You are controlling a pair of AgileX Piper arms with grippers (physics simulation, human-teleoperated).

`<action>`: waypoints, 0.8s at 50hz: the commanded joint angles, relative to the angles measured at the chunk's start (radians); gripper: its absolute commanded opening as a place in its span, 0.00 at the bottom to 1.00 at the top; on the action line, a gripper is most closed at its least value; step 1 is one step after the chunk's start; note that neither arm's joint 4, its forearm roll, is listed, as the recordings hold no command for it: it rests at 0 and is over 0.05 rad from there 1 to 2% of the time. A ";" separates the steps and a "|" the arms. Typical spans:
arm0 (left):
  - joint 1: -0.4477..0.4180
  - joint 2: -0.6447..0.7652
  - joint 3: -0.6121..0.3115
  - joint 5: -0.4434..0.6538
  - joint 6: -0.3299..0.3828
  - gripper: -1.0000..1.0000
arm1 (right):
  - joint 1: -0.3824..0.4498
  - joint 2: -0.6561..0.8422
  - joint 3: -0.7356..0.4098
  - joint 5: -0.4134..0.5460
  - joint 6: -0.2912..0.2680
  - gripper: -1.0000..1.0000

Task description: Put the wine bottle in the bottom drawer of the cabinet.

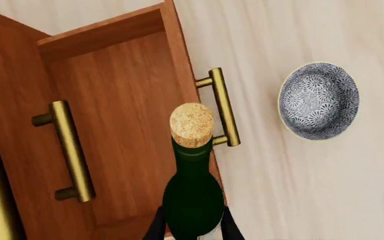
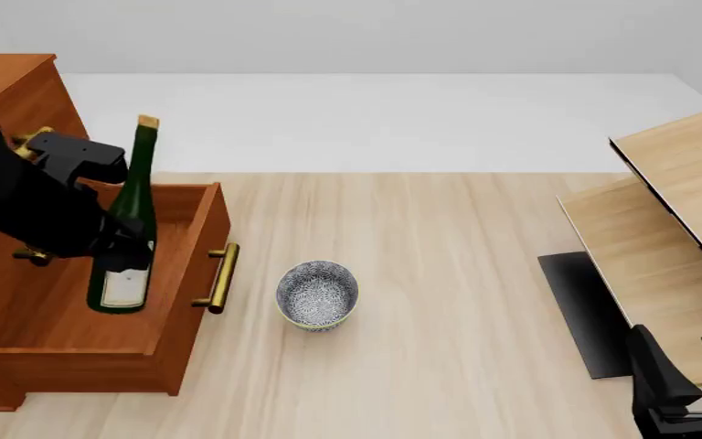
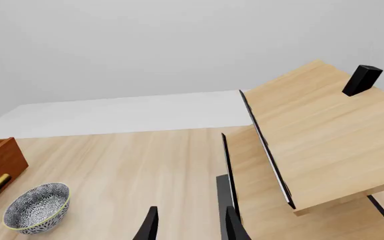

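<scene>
Wine bottle (image 2: 129, 219) hanging upright over open bottom drawer (image 2: 186, 274) of cabinet (image 2: 10, 302) | L gripper (image 2: 123, 245) clamping its body, neck pointing up | R gripper (image 3: 188, 225) idling well apart, fingers parted | next: lowering straight down, long axis vertical.

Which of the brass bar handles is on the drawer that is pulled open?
The handle nearest the patterned bowl. It sits on the front of the bottom drawer, which juts out from the cabinet; the other handles stay on closed fronts.
</scene>
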 commanded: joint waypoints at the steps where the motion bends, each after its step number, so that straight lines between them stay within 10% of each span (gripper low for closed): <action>1: 0.089 0.017 0.009 0.007 0.006 0.00 | 0.001 0.004 0.000 -0.002 -0.004 1.00; 21: 0.158 0.135 0.058 -0.070 0.097 0.00 | -0.001 0.012 0.000 -0.007 -0.007 1.00; 40: 0.120 0.192 0.051 -0.096 0.035 0.00 | -0.003 0.010 0.000 -0.002 -0.008 1.00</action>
